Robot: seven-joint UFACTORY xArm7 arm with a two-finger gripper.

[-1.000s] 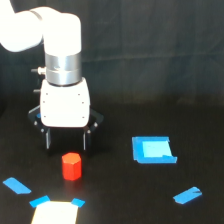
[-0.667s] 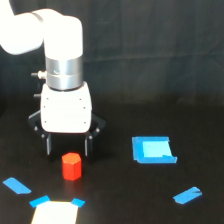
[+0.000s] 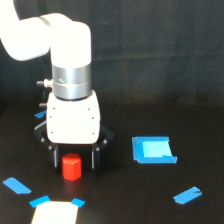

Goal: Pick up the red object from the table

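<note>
The red object (image 3: 71, 167) is a small red-orange hexagonal block standing upright on the black table (image 3: 130, 200), low on the exterior view's left. My gripper (image 3: 73, 159) hangs from the white arm directly over it, open, with one dark finger on each side of the block. The fingers (image 3: 96, 158) reach down to about the block's upper half. I cannot tell whether they touch it. The block's base rests on the table.
A blue tape square with a pale centre (image 3: 153, 150) lies to the exterior view's right of the gripper. Small blue tape strips (image 3: 187, 195) (image 3: 16, 185) lie near the front. A pale rectangle with blue corners (image 3: 55, 212) sits at the bottom edge.
The arm has moved toward the camera and down. The open fingers, which stood behind the block, now straddle it. The block has not moved.
</note>
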